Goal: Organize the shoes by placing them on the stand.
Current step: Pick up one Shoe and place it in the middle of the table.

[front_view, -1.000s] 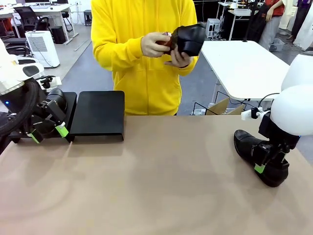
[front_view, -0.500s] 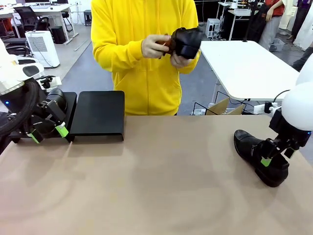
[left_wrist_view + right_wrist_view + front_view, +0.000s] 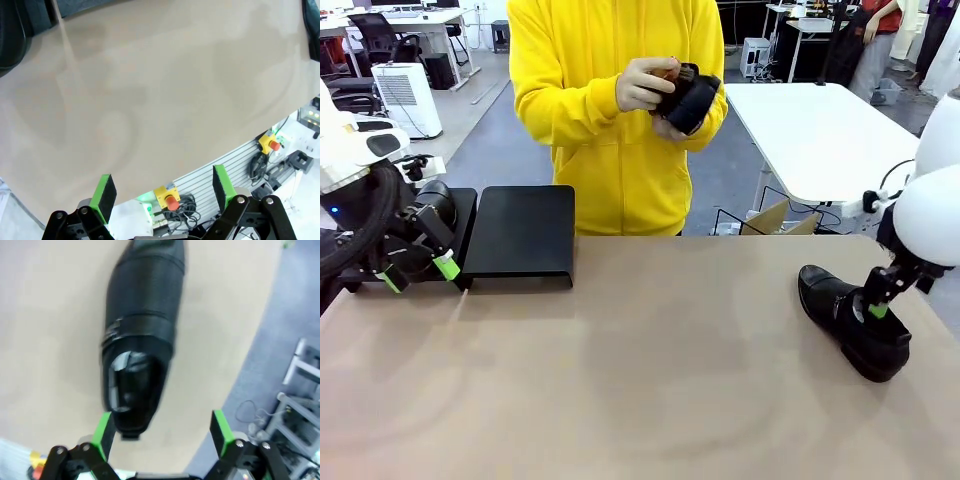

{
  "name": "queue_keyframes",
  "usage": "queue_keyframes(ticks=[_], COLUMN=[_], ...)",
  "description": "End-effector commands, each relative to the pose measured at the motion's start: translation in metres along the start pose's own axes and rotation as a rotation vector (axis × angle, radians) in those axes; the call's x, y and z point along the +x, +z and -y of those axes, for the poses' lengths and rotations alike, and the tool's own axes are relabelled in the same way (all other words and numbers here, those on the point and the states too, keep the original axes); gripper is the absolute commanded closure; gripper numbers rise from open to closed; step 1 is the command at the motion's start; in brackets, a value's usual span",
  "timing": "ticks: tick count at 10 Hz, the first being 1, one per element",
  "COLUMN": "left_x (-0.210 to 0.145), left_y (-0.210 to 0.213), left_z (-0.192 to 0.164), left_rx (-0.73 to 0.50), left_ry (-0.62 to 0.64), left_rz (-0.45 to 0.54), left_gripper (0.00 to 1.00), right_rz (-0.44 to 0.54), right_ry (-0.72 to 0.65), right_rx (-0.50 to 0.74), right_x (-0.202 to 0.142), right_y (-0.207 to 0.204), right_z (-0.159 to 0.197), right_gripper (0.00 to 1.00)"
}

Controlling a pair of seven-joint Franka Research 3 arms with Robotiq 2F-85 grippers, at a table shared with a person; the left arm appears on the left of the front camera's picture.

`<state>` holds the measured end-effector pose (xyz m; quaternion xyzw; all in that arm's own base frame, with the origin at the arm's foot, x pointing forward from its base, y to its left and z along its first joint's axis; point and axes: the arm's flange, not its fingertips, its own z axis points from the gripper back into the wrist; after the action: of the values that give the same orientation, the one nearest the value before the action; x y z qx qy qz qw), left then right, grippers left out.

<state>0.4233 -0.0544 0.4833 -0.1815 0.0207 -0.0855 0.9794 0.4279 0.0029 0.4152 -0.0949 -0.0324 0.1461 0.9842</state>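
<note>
right gripper (image 3: 162,427) wide open n empty above the shoe (image 3: 142,335), prob lining up a grab; left gripper (image 3: 418,273) also open, empty, parked by the stand (image 3: 520,235) for drop-offs imo

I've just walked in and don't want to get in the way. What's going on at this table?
A person in a yellow top stands at the far side, holding a black shoe in both hands. A second shoe lies on the right side of the table. The right gripper hangs at its heel end with jaws open, not gripping it. The left gripper sits open beside the stand. At least one shoe is on the platform already.
</note>
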Motion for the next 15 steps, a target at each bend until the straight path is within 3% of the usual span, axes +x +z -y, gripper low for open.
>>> queue_keyframes(ticks=[1, 9, 15], left_x=[-0.002, -0.002, -0.002], left_y=[0.001, 0.001, 0.001], left_z=[-0.001, -0.001, -0.001], left_rx=[-0.007, -0.007, -0.007], left_ry=[-0.002, -0.002, -0.002], left_rz=[0.001, 0.001, 0.001], left_gripper=[0.0, 0.0, 0.0], right_rz=[-0.003, 0.029, 0.036], right_ry=[-0.1, -0.071, -0.045], right_rx=[-0.047, 0.12, 0.155], right_x=[0.016, 0.009, 0.011], right_y=[-0.011, -0.062, -0.078], right_z=[0.021, 0.033, 0.028], right_gripper=[0.0, 0.0, 0.0])
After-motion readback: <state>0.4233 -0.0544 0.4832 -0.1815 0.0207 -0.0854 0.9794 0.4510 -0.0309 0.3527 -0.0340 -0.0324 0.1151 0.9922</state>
